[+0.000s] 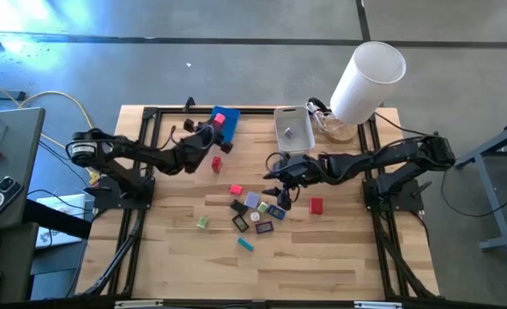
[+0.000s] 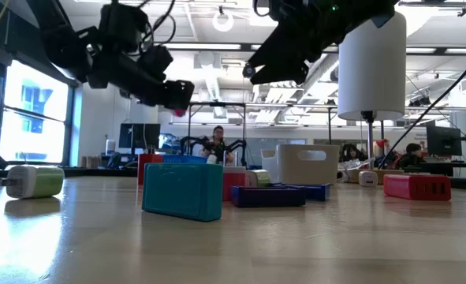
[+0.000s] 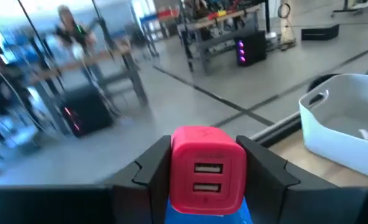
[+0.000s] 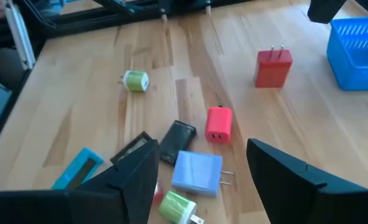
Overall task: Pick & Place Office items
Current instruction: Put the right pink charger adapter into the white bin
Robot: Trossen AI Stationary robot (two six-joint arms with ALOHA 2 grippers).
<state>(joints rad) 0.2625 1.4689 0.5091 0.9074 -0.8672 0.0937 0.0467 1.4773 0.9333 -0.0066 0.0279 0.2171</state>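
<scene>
High view: the left gripper (image 1: pixel 212 130) hangs at the near edge of the blue tray (image 1: pixel 232 123), jaws part-closed on a pink charger (image 3: pixel 207 168). My worry is a release too early. The charger sits just over the tray's edge, so it could strike the rim and fall to the table (image 1: pixel 339 249). The right gripper (image 1: pixel 280 188) hovers with jaws apart and empty above the heap of office items (image 1: pixel 255 210); descending there, its fingers might shove neighbours aside instead of taking one. The white bin (image 1: pixel 293 127) lies beyond it. Below the right gripper lie a lavender plug block (image 4: pixel 197 170), a second pink charger (image 4: pixel 219 124), a black piece (image 4: pixel 177 140), then a green plug (image 4: pixel 136 80) farther off.
</scene>
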